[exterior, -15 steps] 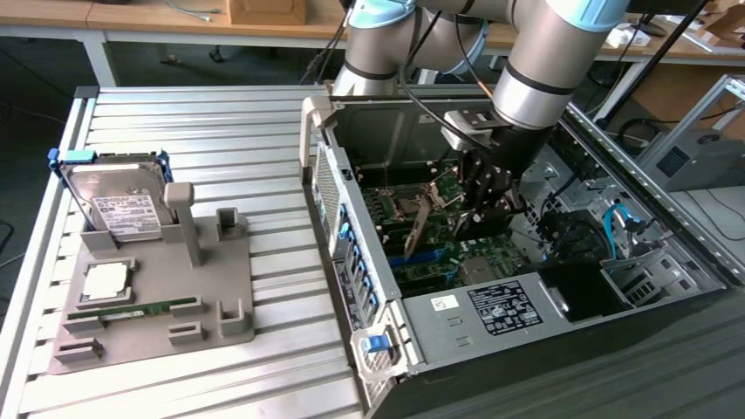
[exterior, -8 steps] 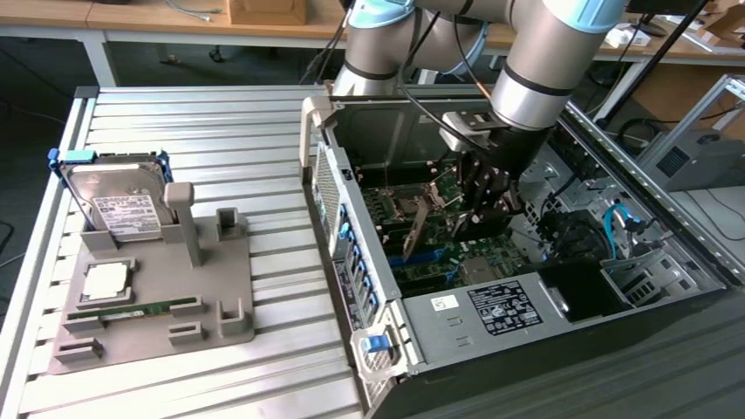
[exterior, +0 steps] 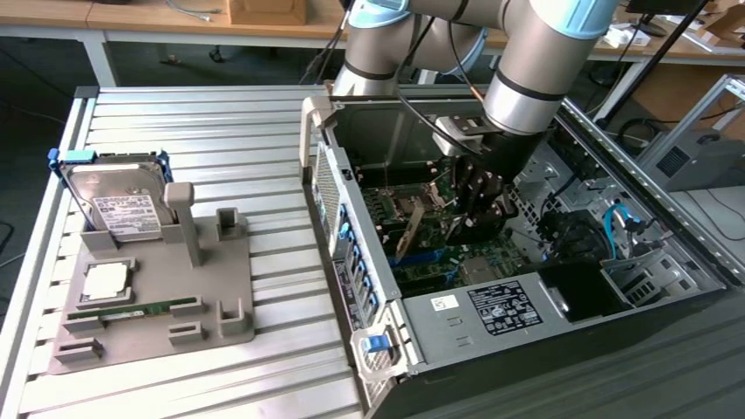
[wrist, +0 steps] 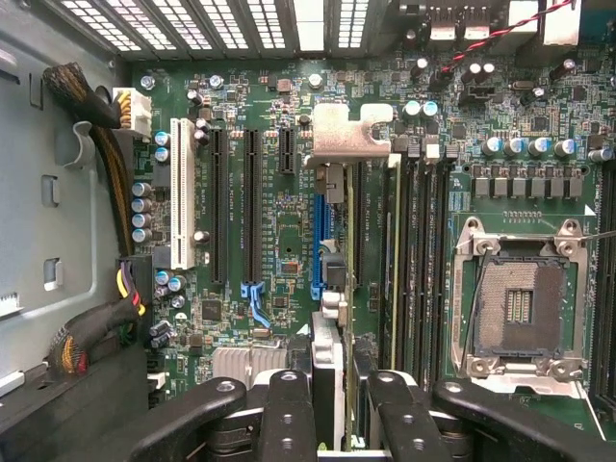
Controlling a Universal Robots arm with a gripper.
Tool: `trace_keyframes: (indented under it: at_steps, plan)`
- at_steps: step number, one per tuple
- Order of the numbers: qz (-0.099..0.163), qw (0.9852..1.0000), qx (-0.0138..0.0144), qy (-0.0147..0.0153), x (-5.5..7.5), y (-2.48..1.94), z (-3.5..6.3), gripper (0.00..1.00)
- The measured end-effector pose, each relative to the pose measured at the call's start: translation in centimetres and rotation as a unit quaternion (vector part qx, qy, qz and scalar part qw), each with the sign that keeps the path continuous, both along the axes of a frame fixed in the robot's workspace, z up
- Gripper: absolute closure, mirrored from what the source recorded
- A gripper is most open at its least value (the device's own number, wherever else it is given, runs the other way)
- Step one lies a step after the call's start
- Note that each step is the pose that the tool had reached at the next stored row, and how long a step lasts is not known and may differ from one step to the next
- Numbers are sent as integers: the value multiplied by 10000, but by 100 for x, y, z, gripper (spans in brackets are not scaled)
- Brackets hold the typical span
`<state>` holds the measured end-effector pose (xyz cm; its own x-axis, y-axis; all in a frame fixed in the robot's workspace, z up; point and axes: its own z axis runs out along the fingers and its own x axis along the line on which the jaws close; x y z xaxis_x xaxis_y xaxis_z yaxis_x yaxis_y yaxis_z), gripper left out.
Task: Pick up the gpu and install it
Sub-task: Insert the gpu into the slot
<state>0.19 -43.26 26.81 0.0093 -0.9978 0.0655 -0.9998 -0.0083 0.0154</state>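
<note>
Black claw (wrist: 332, 404) fingers pinch the card (wrist: 332, 241) edge-on, held upright just above the blue slot (wrist: 317, 236) on the green board (wrist: 279, 231) inside the open computer case (exterior: 547, 301). To seat it well, I'd keep the card square to the slot, with its silver bracket (wrist: 342, 130) toward the case's rear wall.

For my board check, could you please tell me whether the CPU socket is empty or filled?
Empty: the CPU socket shows bare contacts inside its metal frame, with no chip seated.
</note>
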Motion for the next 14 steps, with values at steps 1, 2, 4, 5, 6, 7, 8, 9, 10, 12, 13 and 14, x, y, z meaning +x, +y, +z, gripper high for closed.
trace_keyframes:
  at_steps: [1,2,4,5,6,7,8,9,10,12,13,14]
  plan:
    - [0,10000,0,0,0,0,0,73]
    - [0,10000,0,0,0,0,0,73]
    - [0,10000,0,0,0,0,0,73]
    - [0,10000,0,0,0,0,0,73]
    - [0,10000,0,0,-3,0,0,73]
    - [-1,10000,0,0,-6,0,0,73]
    - [-1,10000,-1,0,-10,0,0,73]
    - [0,10000,0,0,-16,0,0,73]
    - [0,10000,0,0,-25,0,0,73]
    - [0,10000,0,0,-48,0,-1,73]
    - [0,10000,0,0,-63,0,-3,73]
    - [0,10000,0,0,-78,0,-4,73]
